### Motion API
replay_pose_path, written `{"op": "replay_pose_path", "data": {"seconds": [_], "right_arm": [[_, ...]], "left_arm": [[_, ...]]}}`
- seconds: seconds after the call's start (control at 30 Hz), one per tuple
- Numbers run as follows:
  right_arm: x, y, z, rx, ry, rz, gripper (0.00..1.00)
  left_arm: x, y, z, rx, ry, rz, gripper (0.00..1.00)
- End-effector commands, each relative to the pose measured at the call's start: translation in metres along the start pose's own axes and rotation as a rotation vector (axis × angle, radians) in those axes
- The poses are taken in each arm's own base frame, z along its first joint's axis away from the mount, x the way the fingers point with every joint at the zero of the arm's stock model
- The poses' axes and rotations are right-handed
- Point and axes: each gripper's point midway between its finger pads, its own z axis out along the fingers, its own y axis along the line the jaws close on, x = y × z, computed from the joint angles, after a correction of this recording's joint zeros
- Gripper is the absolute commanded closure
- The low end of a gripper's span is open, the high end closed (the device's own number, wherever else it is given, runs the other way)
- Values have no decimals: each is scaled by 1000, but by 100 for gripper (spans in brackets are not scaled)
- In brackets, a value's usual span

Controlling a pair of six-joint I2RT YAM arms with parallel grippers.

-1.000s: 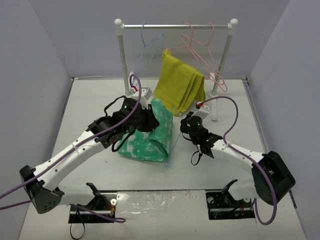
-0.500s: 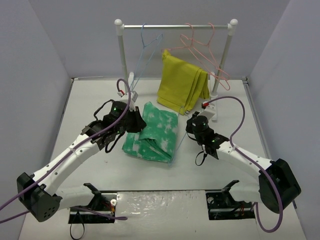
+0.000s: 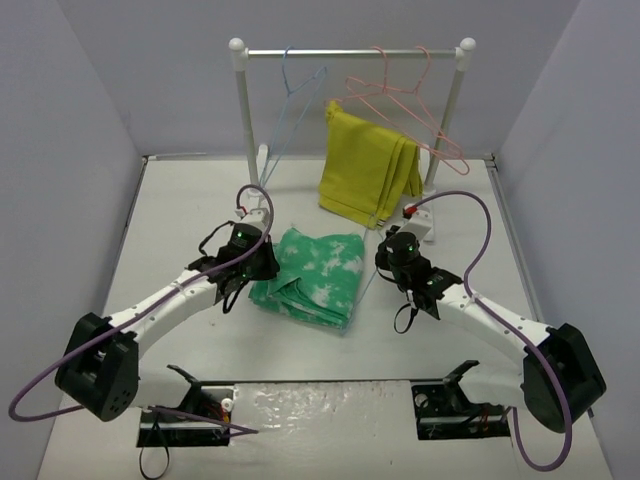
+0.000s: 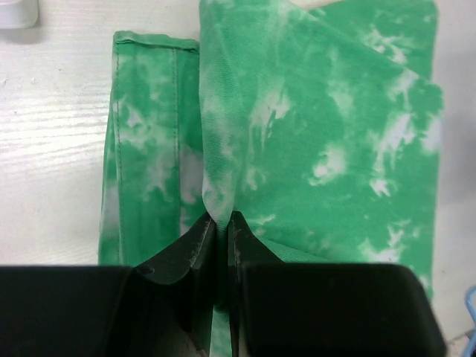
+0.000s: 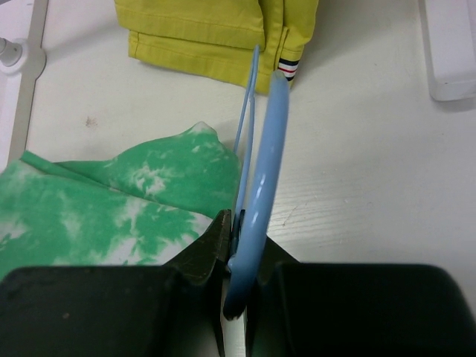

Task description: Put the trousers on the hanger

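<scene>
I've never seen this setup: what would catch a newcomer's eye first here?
Green, white-blotched trousers lie folded mid-table, a fold pinched in the left gripper. Beside them the right gripper clamps a light-blue hanger. Behind, a yellow garment hangs below the rack.

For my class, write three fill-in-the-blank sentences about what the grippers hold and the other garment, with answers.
The left gripper is shut on the ____ trousers.
The right gripper is shut on a light-blue ____.
The plain garment beyond the trousers is ____.
Answers: green; hanger; yellow.
</scene>
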Motion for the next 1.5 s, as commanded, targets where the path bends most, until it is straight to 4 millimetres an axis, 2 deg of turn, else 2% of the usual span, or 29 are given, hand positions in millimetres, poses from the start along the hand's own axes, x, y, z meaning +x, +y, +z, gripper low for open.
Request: {"op": "replay_pose_path", "data": {"seconds": [0.0, 0.13, 0.23, 0.3, 0.43, 0.47, 0.53, 0.67, 0.77, 0.8, 0.83, 0.9, 0.97, 1.07, 1.17, 1.3, 1.47], "right_arm": [[-28, -6, -8, 32, -47, -88, 100], [-29, -6, -11, 27, -42, -100, 100], [-28, -7, -12, 24, -38, -110, 100], [-28, -8, -13, 28, -39, -120, 100], [-28, -9, -13, 32, -33, -145, 100], [-30, -10, -13, 35, -33, -155, 100], [-31, -8, -13, 33, -31, -162, 100], [-33, -6, -13, 25, -28, -170, 100], [-33, -4, -11, 22, -23, -174, 100], [-32, -4, -10, 23, -21, -175, 100], [-31, -4, -9, 26, -17, -176, 100], [-28, -5, -6, 33, -8, -181, 100], [-26, -5, -4, 38, -1, -186, 100], [-25, -6, -3, 42, -1, -187, 100], [-27, -7, -2, 51, -6, -188, 100], [-31, -9, -3, 60, -16, -187, 100], [-39, -5, -3, 48, -28, -193, 100]], "left_arm": [[-49, 26, 27, -113, -185, 20, 100], [-43, 37, 35, -144, -162, 29, 99], [-36, 44, 32, -160, -153, 37, 93], [-35, 47, 26, -172, -148, 62, 74], [-52, 37, 4, -133, -190, 127, 50], [-67, 25, -11, -87, -237, 155, 46], [-74, 11, -27, -33, -243, 170, 40], [-87, -35, -53, 101, -269, 99, 40], [-80, -85, -58, 223, -270, 42, 41], [-70, -106, -59, 276, -251, -12, 41], [-75, -121, -59, 331, -274, -59, 44], [-68, -143, -54, 398, -257, -123, 47], [-49, -154, -46, 435, -208, -135, 50], [-17, -152, -29, 447, -111, -159, 58], [20, -127, -17, 382, -33, -203, 62], [56, -96, -15, 316, 16, -237, 65], [76, -72, -29, 243, 52, -167, 65]]}}
